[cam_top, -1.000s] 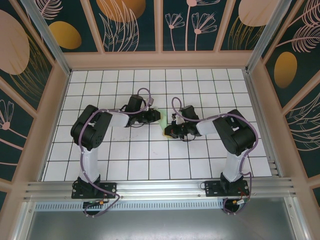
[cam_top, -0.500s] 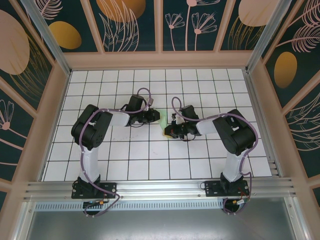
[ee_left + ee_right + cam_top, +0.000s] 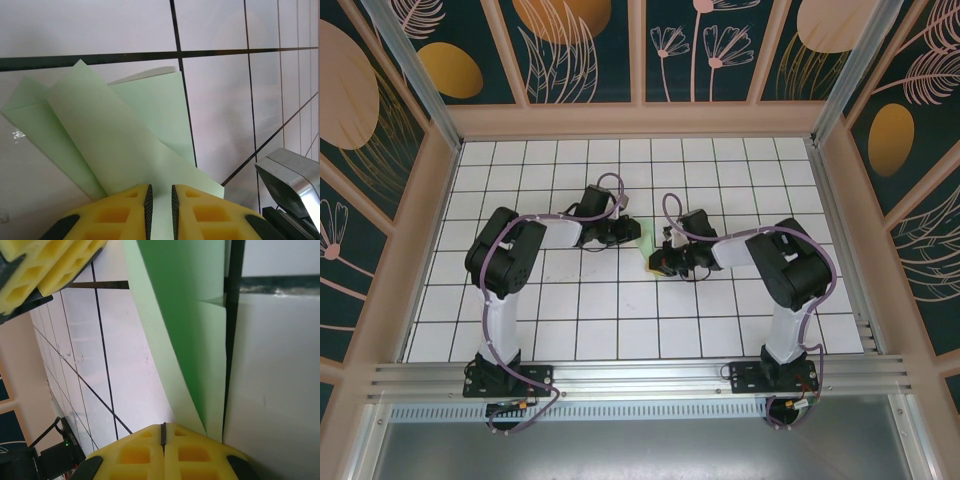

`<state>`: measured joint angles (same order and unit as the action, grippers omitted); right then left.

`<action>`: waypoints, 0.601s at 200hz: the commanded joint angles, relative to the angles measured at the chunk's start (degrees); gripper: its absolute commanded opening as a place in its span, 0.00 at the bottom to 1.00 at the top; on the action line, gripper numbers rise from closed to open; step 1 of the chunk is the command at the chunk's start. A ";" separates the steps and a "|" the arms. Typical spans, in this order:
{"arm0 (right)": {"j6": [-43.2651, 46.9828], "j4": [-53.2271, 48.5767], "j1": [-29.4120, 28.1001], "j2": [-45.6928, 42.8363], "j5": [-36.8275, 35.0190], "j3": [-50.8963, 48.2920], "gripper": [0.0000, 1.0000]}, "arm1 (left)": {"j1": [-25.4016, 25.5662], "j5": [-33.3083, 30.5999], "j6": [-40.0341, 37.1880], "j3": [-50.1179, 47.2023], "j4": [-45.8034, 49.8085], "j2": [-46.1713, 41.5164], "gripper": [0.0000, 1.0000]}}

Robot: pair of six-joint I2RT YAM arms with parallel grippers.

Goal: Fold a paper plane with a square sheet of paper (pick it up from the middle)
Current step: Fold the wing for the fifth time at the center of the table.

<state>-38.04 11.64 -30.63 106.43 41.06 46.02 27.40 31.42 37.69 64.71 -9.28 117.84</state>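
Tearing is the chief hazard from here. Thin paper held between two arms gives way if either one pulls off line, and a slack pinch would let the half-made fold spring open or the crease run crooked. Closest in the left wrist view, the left gripper (image 3: 160, 192) has its yellow fingers (image 3: 120, 210) nearly together. They are just over the near part of the mint-green sheet of paper (image 3: 125, 130), which shows through the narrow slot between them. From there it fans away over the white grid table (image 3: 220, 110), one layer folded across another, and a far flap seems slightly lifted. In the right wrist view the right gripper (image 3: 163, 430) is fully closed, pad against pad. The sheet comes down just beside one finger, touching it or passing under it rather than entering the seam — whether it is pinned there I cannot tell. Farther off, seen from above, the sheet lies at mid-table between the two grippers, which meet over it from either side.
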 commanded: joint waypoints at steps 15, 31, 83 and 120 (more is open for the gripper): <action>1.74 -3.29 0.31 -3.68 -4.20 3.77 0.10 | -0.29 -9.01 -2.36 1.41 7.62 5.02 0.21; 1.91 -3.23 0.16 -4.68 -4.62 5.34 0.11 | -0.33 -10.23 -2.62 1.58 8.66 5.16 0.21; 3.41 -6.60 -0.21 -0.36 -7.57 10.17 0.10 | -0.24 -10.41 -2.36 2.00 8.84 5.68 0.21; 3.76 -8.28 -0.39 2.32 -8.75 11.32 0.09 | -0.24 -10.68 -2.27 2.29 9.10 5.73 0.21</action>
<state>-35.86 6.87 -30.74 106.61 34.09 56.03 27.79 29.71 37.67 67.68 -3.95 118.56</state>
